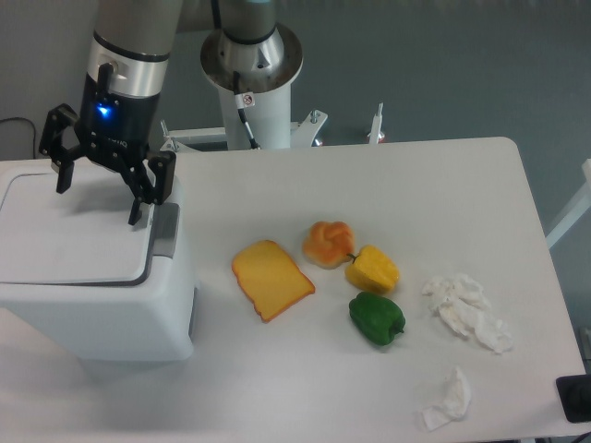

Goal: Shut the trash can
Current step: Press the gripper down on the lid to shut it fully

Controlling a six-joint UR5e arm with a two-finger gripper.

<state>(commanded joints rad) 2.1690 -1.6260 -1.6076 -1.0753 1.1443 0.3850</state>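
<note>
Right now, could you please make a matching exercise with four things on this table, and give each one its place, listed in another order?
Things:
1. large white plastic trash can
2. flat orange slice of toast
3. glossy green bell pepper
4. small crumpled white tissue

Places:
A. near the table's front edge, right of centre
B. directly in front of the yellow pepper
C. at the table's left end, under the open gripper
D. between the bin and the round orange bun

Pairs: 1-C, 2-D, 3-B, 4-A
</note>
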